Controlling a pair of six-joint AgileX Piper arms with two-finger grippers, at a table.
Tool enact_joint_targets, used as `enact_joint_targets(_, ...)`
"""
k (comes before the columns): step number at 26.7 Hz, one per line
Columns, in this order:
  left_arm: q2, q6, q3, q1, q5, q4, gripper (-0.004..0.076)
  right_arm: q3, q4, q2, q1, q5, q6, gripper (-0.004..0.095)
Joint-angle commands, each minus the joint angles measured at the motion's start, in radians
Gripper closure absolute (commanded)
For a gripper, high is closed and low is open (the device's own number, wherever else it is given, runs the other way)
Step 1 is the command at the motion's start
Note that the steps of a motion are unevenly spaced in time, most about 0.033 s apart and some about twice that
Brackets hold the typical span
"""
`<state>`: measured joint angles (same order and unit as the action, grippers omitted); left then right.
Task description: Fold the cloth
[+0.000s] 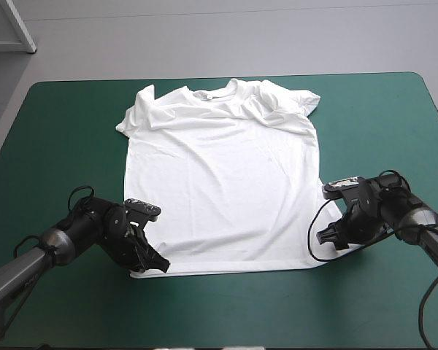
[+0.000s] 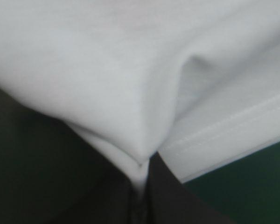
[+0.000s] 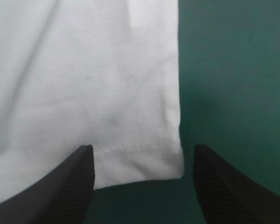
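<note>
The white T-shirt [image 1: 220, 179] lies spread flat on the teal-green cover, collar toward the far edge, hem toward the near edge. My left gripper [image 1: 152, 262] is at the hem's near-left corner, its black fingers [image 2: 170, 196] all but shut, with a pinched fold of the T-shirt [image 2: 130, 93] rising between them. My right gripper [image 1: 323, 238] sits low at the hem's near-right corner. Its black fingers [image 3: 60, 191] stand apart, and the corner of the T-shirt [image 3: 107, 102] lies between them, untouched.
The shirt's sleeves [image 1: 135, 113] are bunched and wrinkled near the far edge. Bare teal-green cover [image 1: 66, 138] lies to the left, right and near side of the shirt.
</note>
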<state>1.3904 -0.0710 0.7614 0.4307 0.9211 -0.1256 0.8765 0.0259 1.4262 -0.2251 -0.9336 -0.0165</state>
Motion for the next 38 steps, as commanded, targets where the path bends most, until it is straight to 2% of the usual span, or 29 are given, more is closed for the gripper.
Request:
enact_joint_targets(1, -0.016, 0.001, 0.015, 0.004, -0.003, -0.013, 0.0703, 0.02, 0.015, 0.003, 0.0, 0.034, 0.017, 0.0332)
enact_joint_targets(4, -0.016, 0.001, 0.015, 0.004, -0.009, -0.013, 0.0703, 0.02, -0.026, 0.038, 0.0, 0.039, 0.003, 0.0351)
enact_joint_targets(6, -0.016, 0.001, 0.015, 0.004, -0.01, -0.013, 0.0703, 0.018, -0.069, 0.056, 0.0, 0.035, -0.033, 0.0426)
enact_joint_targets(8, -0.016, 0.001, 0.015, 0.004, -0.013, -0.013, 0.0703, 0.016, -0.108, 0.073, 0.0, 0.038, -0.06, 0.0538)
enact_joint_targets(13, -0.016, 0.005, 0.015, 0.004, -0.049, -0.013, 0.0703, 0.001, -0.145, 0.071, 0.0, 0.063, -0.121, 0.0919)
enact_joint_targets(19, -0.017, 0.005, 0.042, 0.004, -0.09, -0.006, 0.0703, 0.027, -0.143, 0.053, 0.0, 0.063, -0.132, 0.0924)
enact_joint_targets(25, -0.057, 0.008, 0.25, 0.004, -0.073, 0.068, 0.0703, 0.219, -0.14, -0.05, 0.0, 0.061, -0.128, 0.0923)
enact_joint_targets(29, -0.06, 0.008, 0.472, 0.004, -0.003, 0.175, 0.0703, 0.407, -0.14, -0.081, 0.0, 0.057, -0.128, 0.0923)
enact_joint_targets(33, -0.06, 0.005, 0.799, 0.004, 0.039, 0.295, 0.0703, 0.724, -0.138, -0.077, 0.0, 0.044, -0.128, 0.0923)
enact_joint_targets(35, -0.058, 0.005, 0.975, 0.004, 0.023, 0.354, 0.0703, 0.892, -0.138, -0.068, 0.0, 0.067, -0.128, 0.0923)
enact_joint_targets(38, -0.058, -0.019, 1.182, 0.004, -0.089, 0.387, 0.0703, 1.137, -0.138, -0.038, 0.0, 0.086, -0.151, 0.0923)
